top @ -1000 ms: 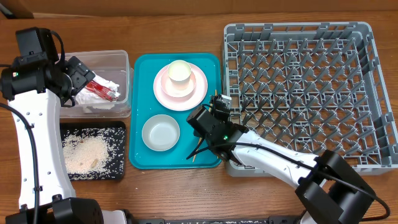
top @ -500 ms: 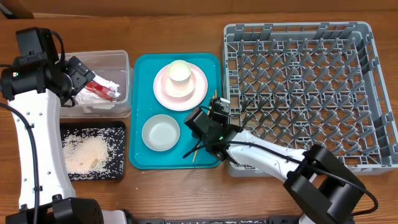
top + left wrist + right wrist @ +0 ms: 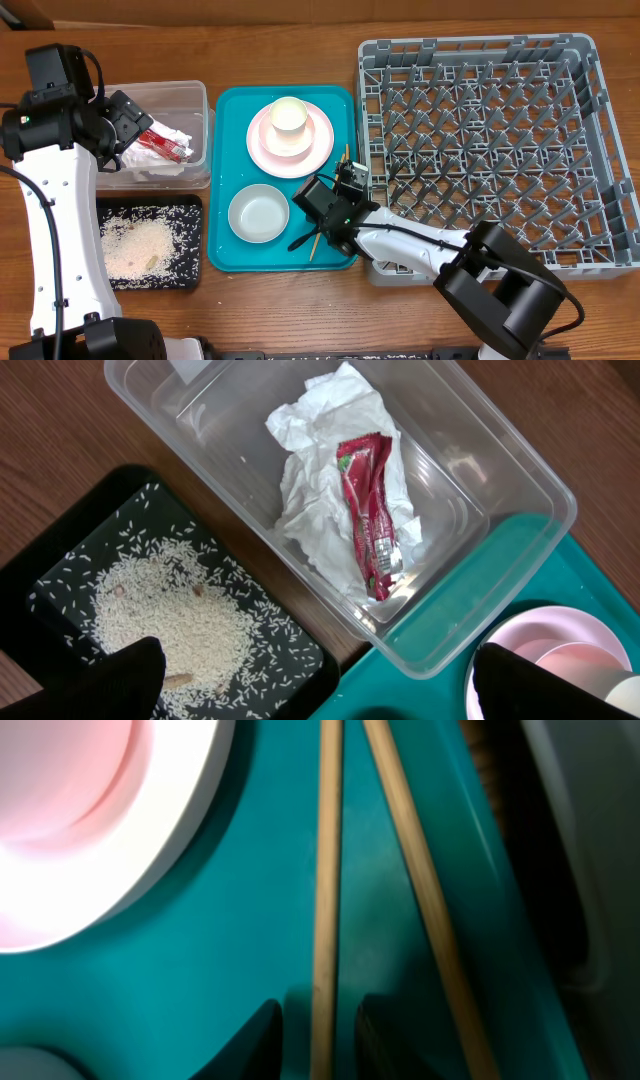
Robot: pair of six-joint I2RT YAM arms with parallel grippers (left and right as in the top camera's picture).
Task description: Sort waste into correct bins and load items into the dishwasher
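well, the two chopsticks (image 3: 326, 870) lie flat on the teal tray (image 3: 228, 110), along its right side, close together at one end and spreading apart toward the other. the right pincer (image 3: 322, 1045) sits low over them with its dark fingertips (image 3: 265, 1035) narrowly parted, one on each side of the straighter stick, a sliver of tray showing between each tip and the wood; the second stick lies outside the gap. just beside them curves the rim of the pale pink plate (image 3: 318, 150), which carries a small pink bowl (image 3: 272, 142) with the cream cup (image 3: 288, 115) standing in it. the grey-green bowl (image 3: 258, 213) rests in the tray's near half. to the right of the tray stands the grey dish rack (image 3: 480, 140) on the counter (image 3: 300, 305). on the far left, the left pincer (image 3: 320, 685) hangs spread wide and holding nothing above the clear tub (image 3: 480, 470), where the red sauce packet (image 3: 370, 515) lies on the crumpled napkin (image 3: 310, 490). next to the tub, the black tray (image 3: 35, 605) holds a heap of rice (image 3: 170, 620).
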